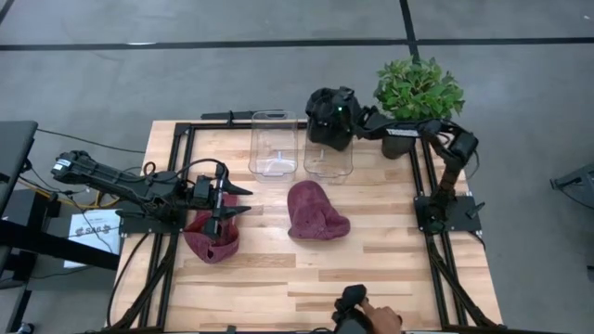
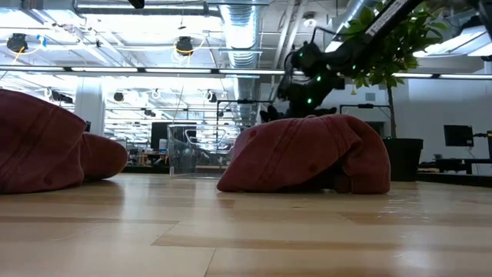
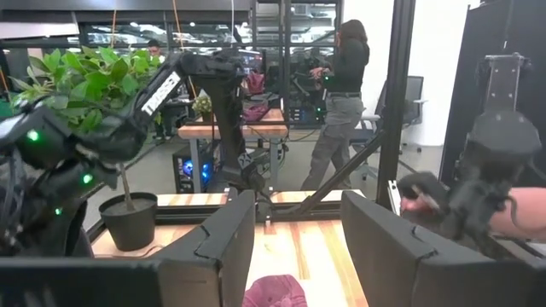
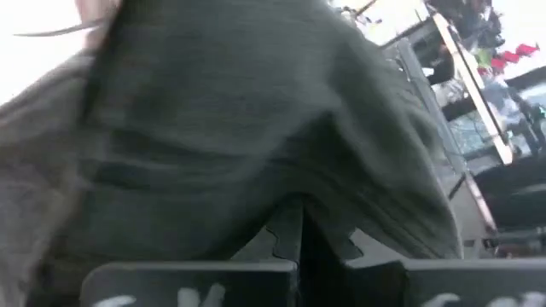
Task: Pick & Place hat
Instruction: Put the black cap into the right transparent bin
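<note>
A dark grey knit hat hangs over the right one of two clear containers at the table's far side, with my right gripper shut on it. One maroon hat lies flat mid-table. Another maroon hat lies at the left, below my left gripper. That gripper hovers open and level with nothing between its fingers. In the low view both maroon hats rest on the wood. My right gripper pinches the dark hat's knit cloth between its two shut fingers; one layer or several, I cannot tell. The fingers come from the table's right side, slanting down. The hat bulges out beyond the fingers, lifted clear above the container's mouth.
A second clear container stands left of the first. A potted plant stands at the far right corner. A person's hand on a dark controller shows at the near edge. Bare wood lies in the table's near half.
</note>
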You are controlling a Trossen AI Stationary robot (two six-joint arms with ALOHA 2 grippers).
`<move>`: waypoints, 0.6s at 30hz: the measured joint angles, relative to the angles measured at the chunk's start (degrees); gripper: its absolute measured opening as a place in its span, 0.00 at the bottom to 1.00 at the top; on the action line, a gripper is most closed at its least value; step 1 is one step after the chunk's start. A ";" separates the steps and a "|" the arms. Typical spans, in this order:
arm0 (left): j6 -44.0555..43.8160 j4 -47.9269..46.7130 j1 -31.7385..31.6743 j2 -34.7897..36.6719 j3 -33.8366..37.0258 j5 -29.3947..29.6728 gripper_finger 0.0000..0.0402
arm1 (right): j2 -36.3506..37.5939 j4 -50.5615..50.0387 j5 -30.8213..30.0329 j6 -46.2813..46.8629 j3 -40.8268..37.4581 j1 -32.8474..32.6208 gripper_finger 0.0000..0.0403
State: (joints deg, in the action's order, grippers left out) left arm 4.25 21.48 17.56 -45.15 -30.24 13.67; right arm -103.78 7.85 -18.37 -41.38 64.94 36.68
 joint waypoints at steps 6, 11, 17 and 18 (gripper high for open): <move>0.00 0.02 -0.04 -0.01 -0.02 0.01 0.43 | -4.45 3.39 0.08 -3.72 1.56 -2.12 0.00; 0.00 0.02 -0.06 -0.02 -0.02 0.02 0.43 | -3.93 3.11 -0.15 -5.01 1.90 -2.96 0.00; 0.00 0.00 -0.04 -0.01 -0.02 0.00 0.43 | -1.62 0.19 -4.96 -3.37 1.95 -2.88 0.00; 0.00 0.02 -0.04 0.00 -0.02 0.01 0.43 | -1.12 -0.97 -5.12 -3.21 1.95 -2.84 0.00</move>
State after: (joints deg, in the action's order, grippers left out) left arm 4.25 21.50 17.52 -45.15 -30.26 13.68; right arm -104.90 6.88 -23.49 -44.59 66.89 33.84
